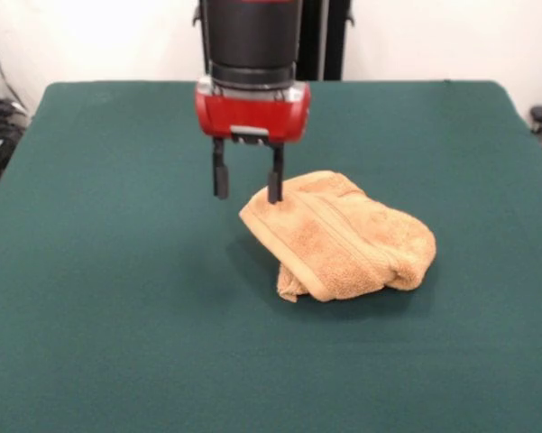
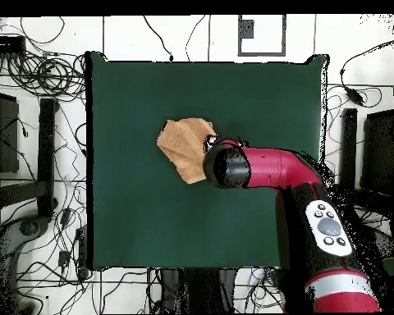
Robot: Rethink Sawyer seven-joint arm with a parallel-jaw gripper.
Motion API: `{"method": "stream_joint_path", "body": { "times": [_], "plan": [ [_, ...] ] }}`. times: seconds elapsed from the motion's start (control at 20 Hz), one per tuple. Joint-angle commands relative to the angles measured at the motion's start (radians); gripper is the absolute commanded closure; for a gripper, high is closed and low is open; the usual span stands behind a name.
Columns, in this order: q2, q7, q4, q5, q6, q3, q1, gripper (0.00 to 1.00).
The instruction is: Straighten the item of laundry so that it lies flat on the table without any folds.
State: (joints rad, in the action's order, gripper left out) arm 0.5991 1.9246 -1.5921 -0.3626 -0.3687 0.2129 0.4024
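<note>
Hovering with prongs spread, pincer point(image 1: 247, 182) at the bunched towel's point(image 1: 343, 237) raised corner; towel folded, near worktop point(image 1: 117, 298) centre

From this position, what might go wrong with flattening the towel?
The gripper is open at the towel's raised left corner, with one finger at the edge and the other off the cloth. It may close on too little fabric and slip. The towel is bunched with a rolled fold, so it could also pinch two layers and drag the whole bundle across the table instead of opening it.
</note>
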Motion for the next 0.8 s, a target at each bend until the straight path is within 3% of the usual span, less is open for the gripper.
{"method": "stream_joint_path", "body": {
  "times": [0.05,0.8],
  "plan": [
    [-0.135,0.072,-0.026,-0.057,0.079,0.002,-0.062,0.00],
    [-0.168,0.041,-0.015,-0.072,0.126,-0.006,-0.046,0.00]
  ]
}}
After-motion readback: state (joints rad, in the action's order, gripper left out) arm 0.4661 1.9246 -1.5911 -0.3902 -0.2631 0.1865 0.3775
